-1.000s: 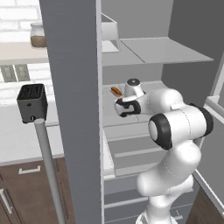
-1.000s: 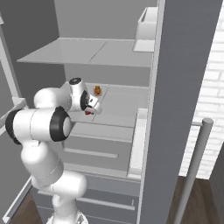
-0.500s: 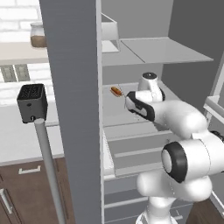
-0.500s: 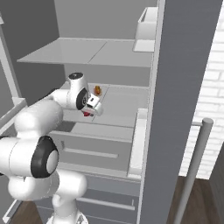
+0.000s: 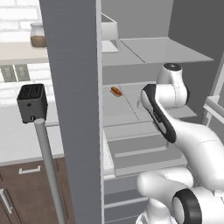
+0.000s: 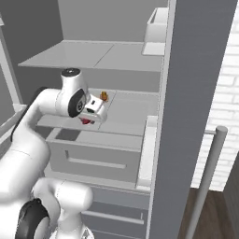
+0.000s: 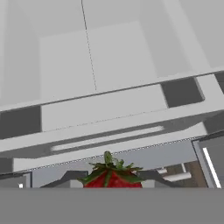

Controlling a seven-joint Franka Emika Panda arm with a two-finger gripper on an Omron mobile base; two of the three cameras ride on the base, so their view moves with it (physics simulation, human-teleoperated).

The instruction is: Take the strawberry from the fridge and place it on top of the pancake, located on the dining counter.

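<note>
1 strawberry, 1 toaster

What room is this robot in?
Most likely a kitchen. The fridge stands open with its shelves showing, a black toaster sits on a white worktop, and the end effector holds a strawberry.

Arm swung over last second: elbow, midway up at right a second ago, now lowered, forearm reaching up in front of fridge shelves. Hand pulled back from middle shelf interior toward its front edge, wrist turned downward. Strawberry came along, clamped in hand, now over front edge of shelf above drawer. Gap to small orange item at back of shelf widened.
</note>
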